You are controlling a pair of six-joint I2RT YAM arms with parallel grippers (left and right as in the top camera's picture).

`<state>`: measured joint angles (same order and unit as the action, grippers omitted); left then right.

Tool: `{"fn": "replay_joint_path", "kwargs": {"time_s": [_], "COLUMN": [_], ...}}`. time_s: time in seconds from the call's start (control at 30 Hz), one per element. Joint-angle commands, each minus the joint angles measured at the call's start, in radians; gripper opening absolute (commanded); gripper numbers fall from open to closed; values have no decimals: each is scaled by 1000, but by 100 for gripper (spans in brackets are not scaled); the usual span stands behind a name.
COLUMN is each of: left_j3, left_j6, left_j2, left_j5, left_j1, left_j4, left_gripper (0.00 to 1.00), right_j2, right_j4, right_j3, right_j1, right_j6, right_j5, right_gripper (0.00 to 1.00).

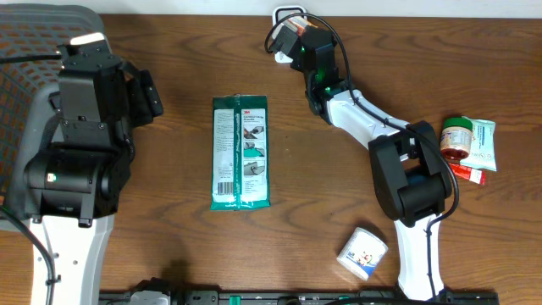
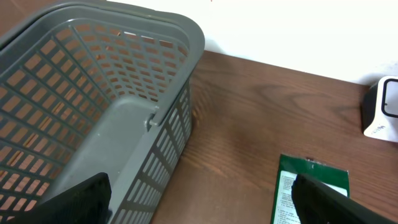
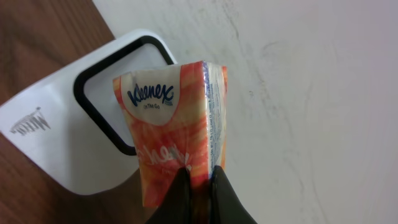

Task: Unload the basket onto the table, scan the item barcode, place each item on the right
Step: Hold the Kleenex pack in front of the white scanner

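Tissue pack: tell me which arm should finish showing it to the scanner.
Right. The right gripper is shut on the tissue pack, holding it at the scanner window. The left gripper is open and empty, beside the basket, away from the scanner.

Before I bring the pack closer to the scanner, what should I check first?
1. Grip: the right gripper is shut on the orange Kleenex tissue pack: ok.
2. Position: the pack hangs in front of the black-framed window of the white barcode scanner: ok.
3. Barcode turned toward the window: cannot tell, no barcode shows in any view.
4. The left gripper is open, empty and beside the grey plastic basket, away from the scanner: ok.
5. The green flat packet lies apart from the right arm: ok.
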<state>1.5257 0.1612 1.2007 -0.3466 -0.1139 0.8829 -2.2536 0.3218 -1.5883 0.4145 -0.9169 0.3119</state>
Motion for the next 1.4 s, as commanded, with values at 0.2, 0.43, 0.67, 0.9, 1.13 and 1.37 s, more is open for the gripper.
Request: {"fn": "replay_joint_path", "kwargs": {"time_s": [0.2,0.43,0.67,0.9,1.13,1.37], "left_j3": [7,7,7,7,7,7], "left_j6": [9,9,9,9,9,9], "left_j2": [1,1,1,1,1,1], "left_j5": [-13,-13,-13,-13,-13,-13], "left_j1": [2,2,2,2,2,2], "left_j4": [0,0,0,0,0,0], "left_gripper": [92,92,92,92,92,92], "right_j2": [-15,-15,-16,-23,-23,-23], "right_j4": [29,37,-61,-60,-72,-82], "right_j3": [-11,-13,-13,-13,-13,-77], "right_j1": [-7,-15,-19,-28,-46,-52], "right_j6": [11,11,33,101,126,154], "right_j5": [-19,-18,-138,-92,-92,-39], "right_gripper": [1,1,1,1,1,1]}}
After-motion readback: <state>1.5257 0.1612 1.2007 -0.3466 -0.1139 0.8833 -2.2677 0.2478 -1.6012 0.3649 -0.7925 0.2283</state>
